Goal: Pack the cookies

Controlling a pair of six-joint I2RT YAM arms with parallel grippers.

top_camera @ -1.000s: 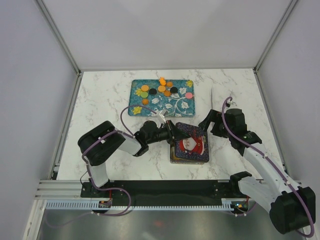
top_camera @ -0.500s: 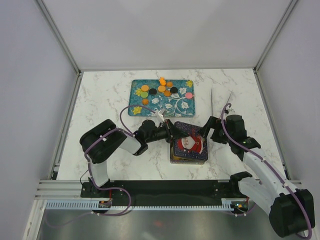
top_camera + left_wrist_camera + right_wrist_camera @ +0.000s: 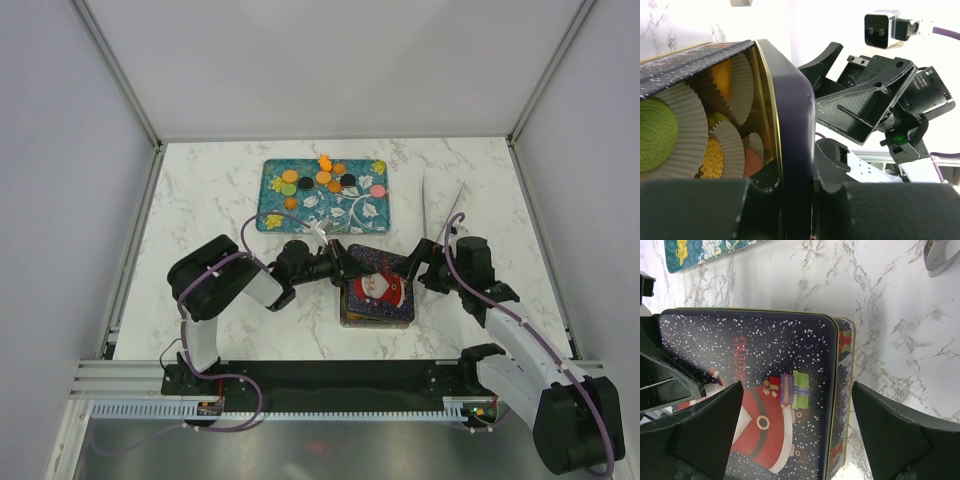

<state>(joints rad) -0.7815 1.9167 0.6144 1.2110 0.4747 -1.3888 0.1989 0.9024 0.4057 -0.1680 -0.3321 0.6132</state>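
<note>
1. Far left, top view: the left arm is bent low over the white marble-look table & reaches rightward. The left gripper is set at the left edge of the tin lid.
2. Ctr, far side: a teal rectangular tray w/ white & yellow flower print lies flat on the table. The loose cookies are clustered on its far half. They are small flat rounds in orange, green, black & pink, plus orange bits at the far rim. They are well apart from both grippers.
3. Left wrist view: the left jaws are seen pinched on the rim of the dark navy, snow-speckled rectangular lid w/ Santa print. One black finger is inside the rim, the other outside.
4. The lid is held tilted, its left side raised off the rectangular tin body, so the inside is exposed to the left wrist cam.
5. Inside the tin, white pleated paper cups are packed side by side. Further cookies are seated in them: a green embossed one, a yellow-orange one & a pink one.
6. Right of ctr: the right gripper is held over the lid's right end. Its jaws are spread wide, w/ one dark finger over the Santa print & the other beyond the lid's right edge. Contact w/ the lid can't be told.
7. Far right: a thin pale metal tool lies on the table, near the right gripper but apart from it. Its kind can't be made out.
</note>
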